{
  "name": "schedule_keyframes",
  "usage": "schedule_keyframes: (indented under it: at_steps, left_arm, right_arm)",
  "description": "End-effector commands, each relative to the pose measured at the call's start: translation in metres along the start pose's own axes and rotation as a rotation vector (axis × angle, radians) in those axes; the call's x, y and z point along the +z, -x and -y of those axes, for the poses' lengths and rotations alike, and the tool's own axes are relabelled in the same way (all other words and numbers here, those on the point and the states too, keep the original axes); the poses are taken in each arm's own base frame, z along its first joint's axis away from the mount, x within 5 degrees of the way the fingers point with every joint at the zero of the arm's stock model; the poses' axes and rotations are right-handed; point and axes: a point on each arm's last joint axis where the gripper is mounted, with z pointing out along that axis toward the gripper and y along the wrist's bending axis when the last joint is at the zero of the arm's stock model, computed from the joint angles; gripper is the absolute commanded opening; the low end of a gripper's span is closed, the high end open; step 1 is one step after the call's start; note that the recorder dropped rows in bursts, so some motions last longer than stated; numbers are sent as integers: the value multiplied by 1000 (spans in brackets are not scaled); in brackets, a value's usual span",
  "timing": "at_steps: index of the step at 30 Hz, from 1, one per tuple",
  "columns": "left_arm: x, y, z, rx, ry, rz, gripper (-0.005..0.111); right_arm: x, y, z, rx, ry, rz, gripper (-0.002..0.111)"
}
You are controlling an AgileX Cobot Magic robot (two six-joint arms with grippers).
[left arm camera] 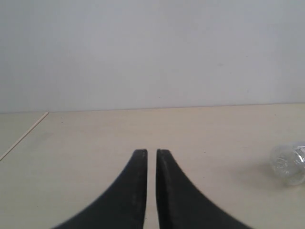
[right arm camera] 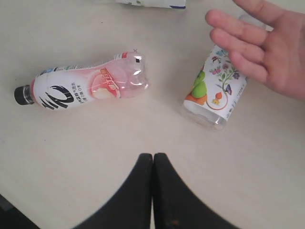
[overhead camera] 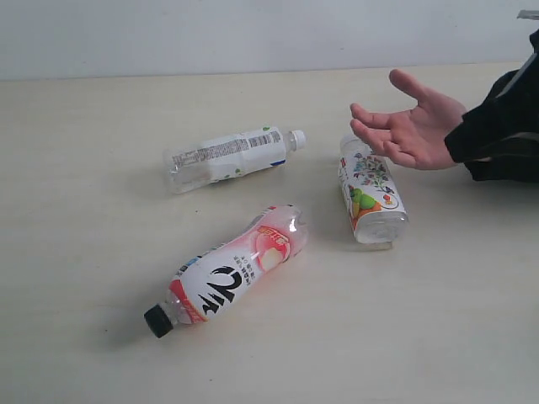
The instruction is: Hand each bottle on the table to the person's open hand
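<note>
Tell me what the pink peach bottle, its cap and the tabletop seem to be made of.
The pink peach bottle looks like thin clear plastic, glossy: bright glints and a see-through base, with a printed film label. Its cap is probably hard black plastic. The tabletop is pale beige and matte, without glare; laminate or painted board, I cannot tell.

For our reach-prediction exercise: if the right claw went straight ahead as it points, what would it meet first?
Probably bare table between the peach bottle and fruit-label bottle; beyond, the white-label bottle. Depth is unclear.
</note>
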Motion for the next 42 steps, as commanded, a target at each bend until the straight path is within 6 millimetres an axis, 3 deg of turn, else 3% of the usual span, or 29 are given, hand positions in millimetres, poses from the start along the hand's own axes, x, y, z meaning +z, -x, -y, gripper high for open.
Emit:
schedule_keyframes:
  at_steps: [1, 29, 37, 42]
  left_arm:
    - [0, 0, 0, -1, 1, 11, 10]
    - [0, 0, 0, -1, 1, 11, 10]
    - [0, 0, 0, -1, 1, 11, 10]
    - [0, 0, 0, -1, 1, 11, 10]
  right_arm:
    - [4, 4, 2, -12, 4, -6, 0]
    - [5, 7, 2, -67, 2, 19, 0]
    - [12, 10, -16, -234, -35, 31, 0]
    - [12, 9, -18, -248, -35, 26, 0]
